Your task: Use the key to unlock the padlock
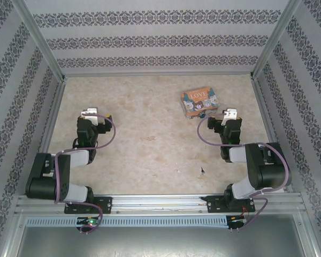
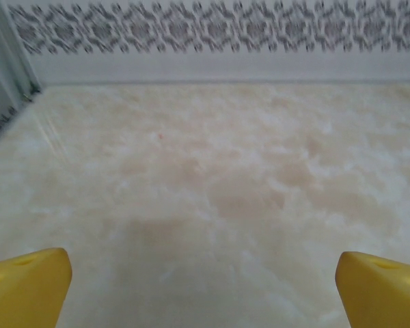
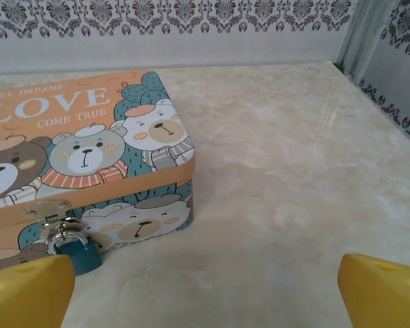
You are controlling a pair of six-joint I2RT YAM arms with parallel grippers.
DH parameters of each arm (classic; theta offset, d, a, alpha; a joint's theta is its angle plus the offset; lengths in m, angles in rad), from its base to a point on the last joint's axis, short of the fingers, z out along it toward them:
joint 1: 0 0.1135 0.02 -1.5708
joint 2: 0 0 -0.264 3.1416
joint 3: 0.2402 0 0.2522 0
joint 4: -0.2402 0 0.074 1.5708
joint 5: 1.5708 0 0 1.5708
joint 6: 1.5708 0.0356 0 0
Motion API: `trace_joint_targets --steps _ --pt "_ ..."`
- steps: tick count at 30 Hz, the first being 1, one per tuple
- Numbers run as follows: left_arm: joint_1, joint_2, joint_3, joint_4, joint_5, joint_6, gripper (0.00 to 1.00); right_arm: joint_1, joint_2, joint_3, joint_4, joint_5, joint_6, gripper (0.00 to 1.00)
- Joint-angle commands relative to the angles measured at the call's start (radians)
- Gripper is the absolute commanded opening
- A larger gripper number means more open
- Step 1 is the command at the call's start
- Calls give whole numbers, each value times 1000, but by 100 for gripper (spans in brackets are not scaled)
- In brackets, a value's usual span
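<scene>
Left gripper: is being held spread wide, with nothing being grasped between the yellow fingers. It is being carried at about 9 o'clock on the table, over bare marbled surface, and is being pointed toward 12 o'clock.

Key: a small dark sliver is being noted lying flat at about 5 o'clock from the table's middle. It is well apart from both grippers and from the box; its detail is too small to tell.

Box: the orange "LOVE" tin with bears is being observed at about 1 o'clock, lid down.

Padlock: the blue body is being hung by its silver shackle from the hasp on the box's 6 o'clock wall.

Right gripper: is being held at about 3 o'clock on the table, near the box's 4 o'clock corner. Its jaws are being held released, with nothing between them. In the right wrist view the padlock is being framed at 8 o'clock, just above one fingertip.
</scene>
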Motion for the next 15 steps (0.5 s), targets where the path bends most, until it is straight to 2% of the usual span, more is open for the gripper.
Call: trace_joint_targets --steps 1,5,8,15 --pt "11 -90 73 -226 -51 -64 99 -11 -68 38 -84 18 15 98" --pt "11 -156 140 -392 6 -152 99 -12 -172 82 -258 10 22 98" --pt "11 -176 185 -494 63 -272 99 -21 -227 150 -438 -29 66 98" --pt "7 -149 219 -524 244 -516 100 -60 -253 313 -729 -183 228 98"
